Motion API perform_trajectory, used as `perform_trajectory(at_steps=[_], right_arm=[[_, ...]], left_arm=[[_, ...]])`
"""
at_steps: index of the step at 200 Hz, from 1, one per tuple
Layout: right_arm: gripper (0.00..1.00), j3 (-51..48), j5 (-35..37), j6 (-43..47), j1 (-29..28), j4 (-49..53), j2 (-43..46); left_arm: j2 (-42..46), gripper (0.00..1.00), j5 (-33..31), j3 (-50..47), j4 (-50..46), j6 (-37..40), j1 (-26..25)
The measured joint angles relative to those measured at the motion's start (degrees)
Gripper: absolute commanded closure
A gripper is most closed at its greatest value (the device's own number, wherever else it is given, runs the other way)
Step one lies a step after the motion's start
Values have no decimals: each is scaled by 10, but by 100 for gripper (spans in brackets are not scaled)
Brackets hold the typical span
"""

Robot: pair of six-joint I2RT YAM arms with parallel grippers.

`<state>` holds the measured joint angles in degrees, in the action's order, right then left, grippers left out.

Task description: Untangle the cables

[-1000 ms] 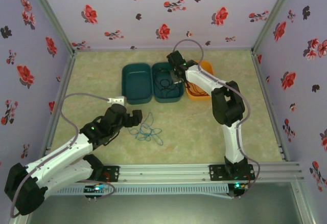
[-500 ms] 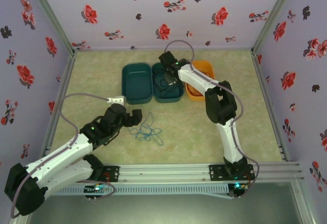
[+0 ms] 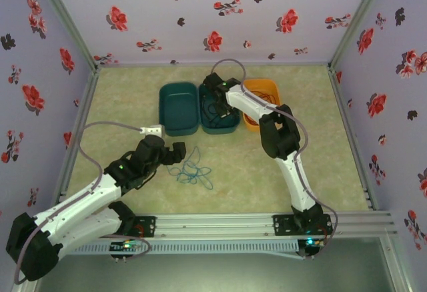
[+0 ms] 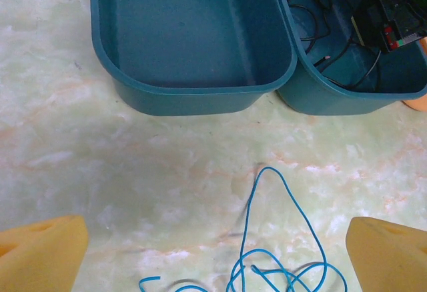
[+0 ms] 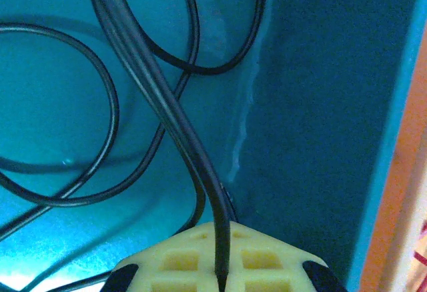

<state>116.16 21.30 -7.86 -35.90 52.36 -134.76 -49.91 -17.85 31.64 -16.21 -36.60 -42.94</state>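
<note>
The left gripper (image 3: 175, 152) hangs over the table (image 3: 127, 85), a little left of its middle. Its yellow fingers (image 4: 41, 252) are spread wide with nothing between them. Just to its right, in front of it, the blue cable (image 3: 191, 171) lies on the bare surface as a loose heap of crossing loops, with one long bend reaching toward the bins. It looks like the part of the job that is left.

Further back, near the middle of the table, the left teal bin (image 4: 193, 99) has nothing in it, so it is probably the place meant for the blue cable. The right teal bin (image 3: 230, 124) touches it and holds the black cable (image 4: 333, 45) in a few wide coils. The right gripper (image 5: 220, 275) is down inside this bin, close to its right wall. Its fingers are clamped on a strand of the black cable, so that cable looks nearly put away, though not yet let go. The orange bin (image 3: 272, 91) stands against the right teal bin on the right, and it holds a coiled reddish cable.

The blue heap has open surface on all sides for the left arm. The right gripper has little room between the wall of its bin and the coils. The flowered walls close in the left, back and right edges.
</note>
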Motion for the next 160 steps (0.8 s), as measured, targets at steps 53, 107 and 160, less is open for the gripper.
perform_trajectory(at_steps=[53, 107, 160], right_arm=[[72, 2, 16, -3, -10, 22, 24], [57, -9, 26, -3, -16, 25, 100], [56, -39, 25, -4, -16, 19, 142]], left_arm=[[0, 0, 0, 0, 0, 0, 1], [0, 0, 1, 0, 0, 0, 2], [0, 0, 5, 0, 0, -6, 2]])
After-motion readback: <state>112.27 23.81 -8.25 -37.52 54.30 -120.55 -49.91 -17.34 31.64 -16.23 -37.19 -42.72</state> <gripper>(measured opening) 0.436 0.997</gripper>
